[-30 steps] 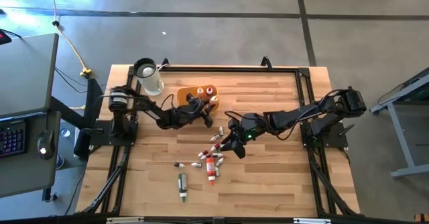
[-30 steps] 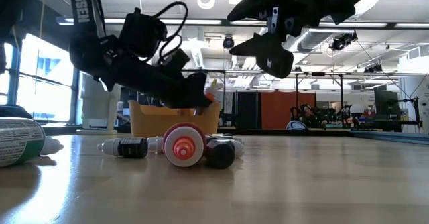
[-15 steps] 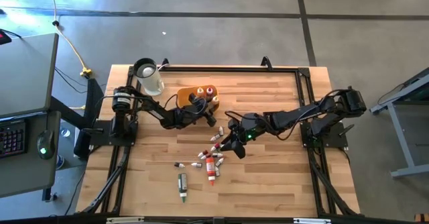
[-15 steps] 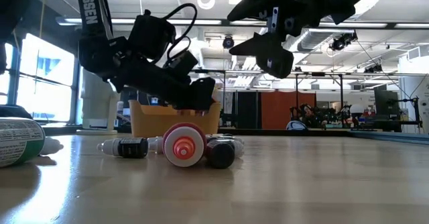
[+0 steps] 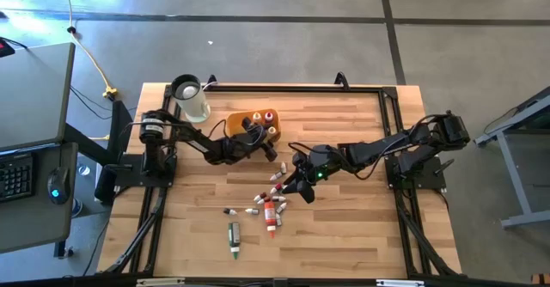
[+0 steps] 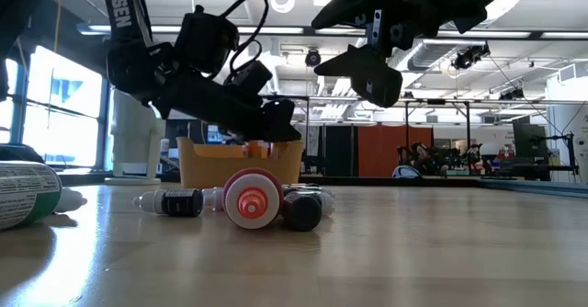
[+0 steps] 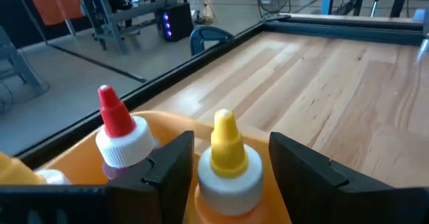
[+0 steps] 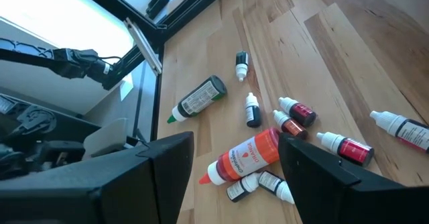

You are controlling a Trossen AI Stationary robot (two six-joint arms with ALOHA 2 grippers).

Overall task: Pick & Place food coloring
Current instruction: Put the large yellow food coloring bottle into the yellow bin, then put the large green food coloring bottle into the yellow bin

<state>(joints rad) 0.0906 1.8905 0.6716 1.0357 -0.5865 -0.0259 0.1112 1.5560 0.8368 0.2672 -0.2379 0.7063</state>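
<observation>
Left gripper (image 5: 273, 146): at the near edge of the tray (image 5: 234, 118), fingers (image 7: 167, 170) apart on either side of the yellow-capped bottle (image 7: 225, 163), not clamping it; my reading is that the bottle has been set down upright and let go
Tray: yellow-orange, on the worktop (image 5: 344, 218) near the jug (image 5: 191, 98); the wrist view shows 3 bottles standing in it, the yellow-capped one, a red-tipped bottle (image 7: 118, 133) just beside it and a second yellow-capped one at the left edge of the view
Why upright: standing side by side, the bottles take little room, so more should fit
Right gripper (image 5: 298, 184): hovers above the loose pile (image 5: 271, 203), fingers (image 8: 157, 167) wide apart, holding nothing; probably poised to choose the next bottle
Pile: red, dark and pale-capped bottles lying on their sides mid-worktop, with a large orange tube (image 8: 244, 155) among them
Green tube (image 5: 234, 238): lies alone, apart from the pile, toward the front edge
Jug: white, at the rear left corner; contents hidden
Progress: most of the food coloring is yet to be moved
</observation>
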